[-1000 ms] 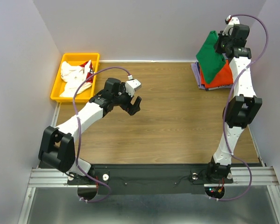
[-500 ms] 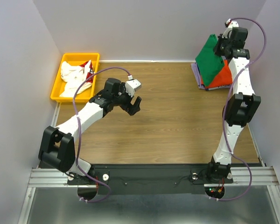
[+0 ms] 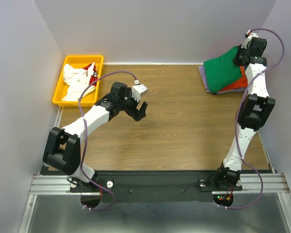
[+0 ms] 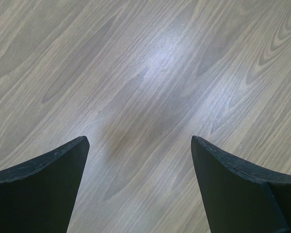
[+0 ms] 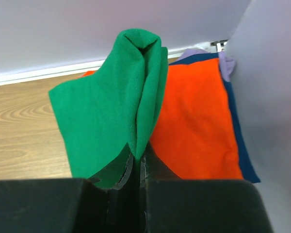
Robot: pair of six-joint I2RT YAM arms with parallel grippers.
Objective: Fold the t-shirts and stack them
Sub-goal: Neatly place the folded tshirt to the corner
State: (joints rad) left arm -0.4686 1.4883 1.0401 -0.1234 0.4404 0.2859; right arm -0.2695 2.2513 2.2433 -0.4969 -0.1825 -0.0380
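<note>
My left gripper (image 3: 139,109) sits left of centre in the overhead view, above the bare wooden table (image 3: 184,126), and in its wrist view (image 4: 138,141) the two dark fingers stand wide apart with only wood grain between them. Further back, in the upper left of the overhead frame, the yellow bin (image 3: 63,68) holds the white and red t-shirts (image 3: 77,80) in a loose heap. In the far upper right corner, my right gripper (image 3: 242,56) is clamped on the green t-shirt (image 3: 223,70). Its wrist view shows the fingers (image 5: 138,160) pinched together on a bunched fold of that green cloth (image 5: 111,111), which rises to a peak near the top centre of the frame. The green shirt drapes over the orange t-shirt (image 5: 194,116), which lies flat to the right with a dark blue layer (image 5: 233,126) along its right edge. The lavender t-shirt (image 5: 225,63) peeks out at the stack's far end, by the wall (image 5: 271,97). From overhead the green shirt seems to rest on the stack, though I cannot tell how much of it is lifted clear.
</note>
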